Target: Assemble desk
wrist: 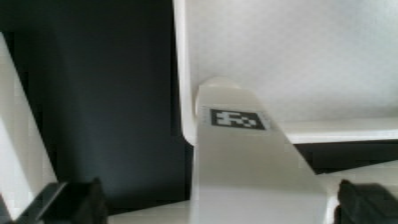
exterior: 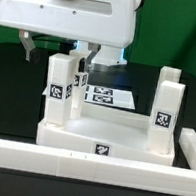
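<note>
The white desk slab (exterior: 100, 139) lies flat near the front, and it fills the far part of the wrist view (wrist: 302, 60). Four tagged white legs stand upright on it: one at the exterior view's left (exterior: 58, 82), one just behind that (exterior: 79, 78), and two at the exterior view's right (exterior: 165, 105). My gripper (exterior: 60, 52) hangs over the top of the left leg. In the wrist view this leg (wrist: 249, 150) runs up between my fingertips (wrist: 75, 202), with a dark gap beside one of them. The gripper (wrist: 217, 205) is open around the leg.
The marker board (exterior: 114, 95) lies flat on the black table behind the slab. A long low white rail (exterior: 76, 166) runs along the front, with another piece at the exterior view's right (exterior: 190, 147). A green wall stands behind.
</note>
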